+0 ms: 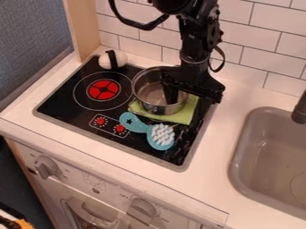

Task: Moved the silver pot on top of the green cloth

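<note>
Silver pot (143, 91) over green cloth (188, 112), partly behind gripper (172, 97), whether spread or closed unclear

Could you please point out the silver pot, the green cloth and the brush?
Silver pot (156, 108): camera view, front outer wall.
Green cloth (184, 116): camera view, right part.
Blue brush (162, 134): camera view, white bristles.

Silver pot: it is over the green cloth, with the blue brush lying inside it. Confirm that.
Wrong on the brush: the camera view shows the blue brush outside the silver pot, lying on the black stovetop in front of it. The pot is over the green cloth, as you say.
</note>
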Controlling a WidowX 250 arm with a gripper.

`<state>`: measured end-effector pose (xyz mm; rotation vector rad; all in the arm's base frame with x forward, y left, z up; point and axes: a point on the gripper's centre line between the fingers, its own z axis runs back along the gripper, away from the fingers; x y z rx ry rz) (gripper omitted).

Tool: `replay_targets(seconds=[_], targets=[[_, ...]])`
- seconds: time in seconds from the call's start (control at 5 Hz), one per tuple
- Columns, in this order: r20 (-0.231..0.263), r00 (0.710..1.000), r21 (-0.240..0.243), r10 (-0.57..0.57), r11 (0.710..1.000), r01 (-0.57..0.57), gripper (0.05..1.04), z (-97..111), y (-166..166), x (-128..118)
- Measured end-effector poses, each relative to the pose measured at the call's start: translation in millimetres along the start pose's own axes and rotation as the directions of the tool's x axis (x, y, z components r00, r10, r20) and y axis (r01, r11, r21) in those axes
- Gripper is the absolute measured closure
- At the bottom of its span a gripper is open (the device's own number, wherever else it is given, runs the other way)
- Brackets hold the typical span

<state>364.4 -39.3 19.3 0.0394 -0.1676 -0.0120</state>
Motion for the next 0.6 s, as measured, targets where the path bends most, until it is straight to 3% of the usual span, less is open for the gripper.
replay_targets(seconds=[0.2,0.4,0.6], targets=[[0.000,1.000,-0.064,-0.026,0.998,0.026,0.074,16,-9,-1],[0.022,0.998,-0.095,-0.051,0.994,0.053,0.079,38,-12,1],[0.126,0.991,-0.096,-0.045,0.994,0.057,0.081,69,-10,11]])
